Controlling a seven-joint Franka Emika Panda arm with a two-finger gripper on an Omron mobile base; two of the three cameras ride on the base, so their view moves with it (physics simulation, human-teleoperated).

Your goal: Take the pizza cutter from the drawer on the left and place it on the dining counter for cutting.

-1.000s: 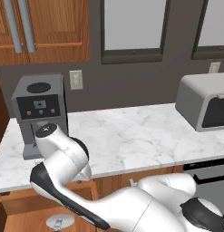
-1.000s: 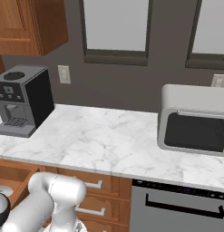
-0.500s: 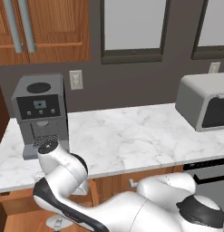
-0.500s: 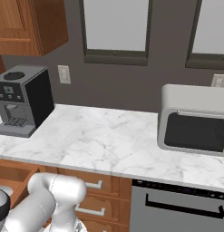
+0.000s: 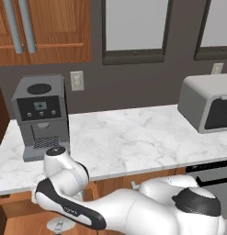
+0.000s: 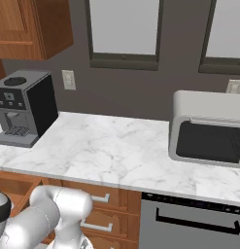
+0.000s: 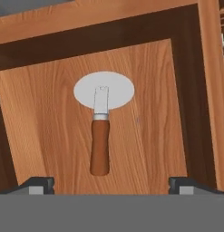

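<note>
The pizza cutter (image 7: 100, 136) lies flat on the wooden floor of the open drawer (image 7: 45, 113); its round silver wheel points away from the hand and its reddish-brown handle points toward it. My gripper (image 7: 111, 185) hovers above the handle end, open, with a dark fingertip (image 7: 38, 183) on each side and nothing between them. In the left base view the arm bends down into the drawer (image 5: 14, 209), where the cutter's wheel (image 5: 57, 226) shows under it. The dining counter is out of view.
A marble worktop (image 5: 133, 137) runs above the drawer, with a grey coffee machine (image 5: 40, 114) at its left and a microwave (image 6: 209, 129) at its right. Stacked narrower drawers (image 6: 99, 214) and a dishwasher door (image 6: 194, 226) sit below.
The arm's upper joint has sunk a little lower in front of the worktop edge, toward the open drawer. The gripper stays open and the cutter has not moved.
</note>
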